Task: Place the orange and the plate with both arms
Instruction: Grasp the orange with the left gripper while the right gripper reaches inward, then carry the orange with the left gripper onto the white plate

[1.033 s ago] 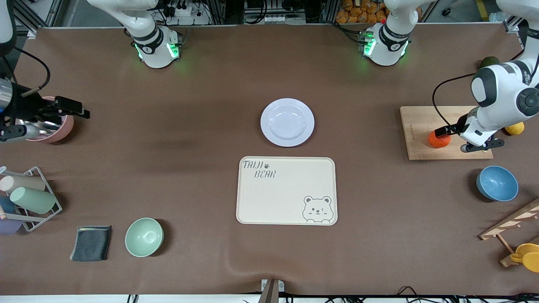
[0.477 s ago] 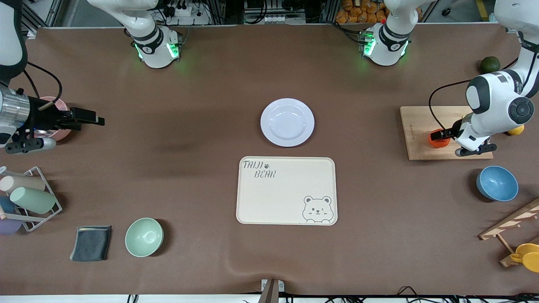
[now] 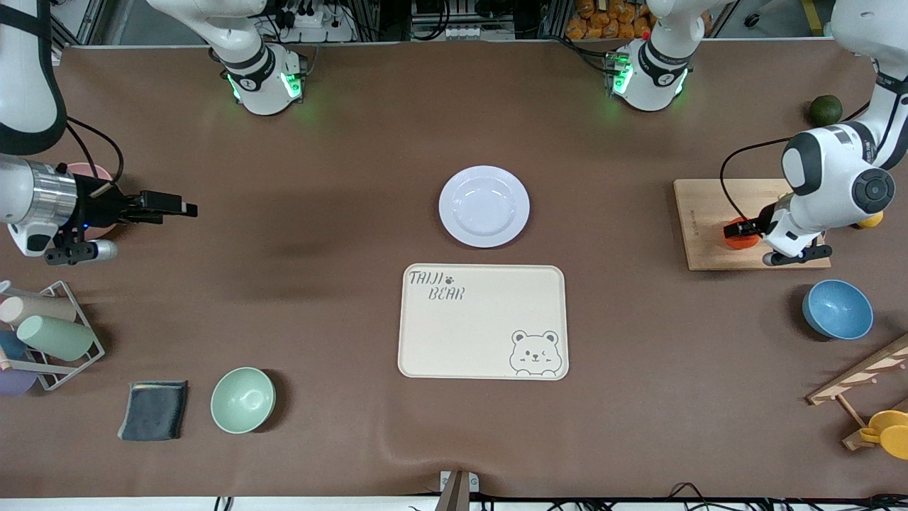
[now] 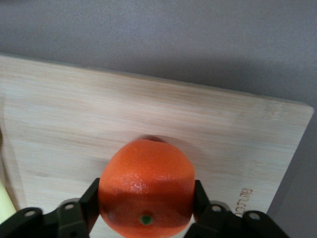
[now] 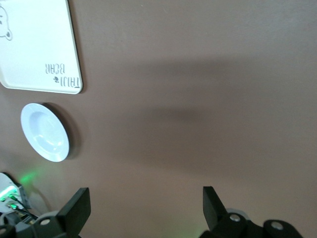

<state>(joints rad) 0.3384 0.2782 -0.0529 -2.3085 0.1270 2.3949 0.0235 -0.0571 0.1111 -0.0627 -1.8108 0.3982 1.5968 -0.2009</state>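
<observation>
The orange [image 3: 742,240] sits on a wooden cutting board [image 3: 709,213] at the left arm's end of the table. My left gripper [image 3: 738,231] is down on it. In the left wrist view its fingers [image 4: 86,201] press both sides of the orange [image 4: 146,178], which rests on the board [image 4: 74,114]. The pale lavender plate [image 3: 484,206] lies at the table's middle, just farther from the front camera than the cream bear tray [image 3: 482,321]. My right gripper [image 3: 177,208] is open and empty over bare table near the right arm's end. The right wrist view shows the plate [image 5: 44,131] and tray [image 5: 34,44] far off.
A lemon [image 3: 869,218] and a dark green fruit [image 3: 825,108] lie by the board. A blue bowl [image 3: 837,309] sits nearer the camera than the board. A pink bowl [image 3: 93,172], a cup rack [image 3: 50,333], a dark cloth [image 3: 153,409] and a green bowl [image 3: 242,399] are at the right arm's end.
My left gripper has come down around the orange on the board and closed on it. My right gripper has moved from over the pink bowl toward the table's middle.
</observation>
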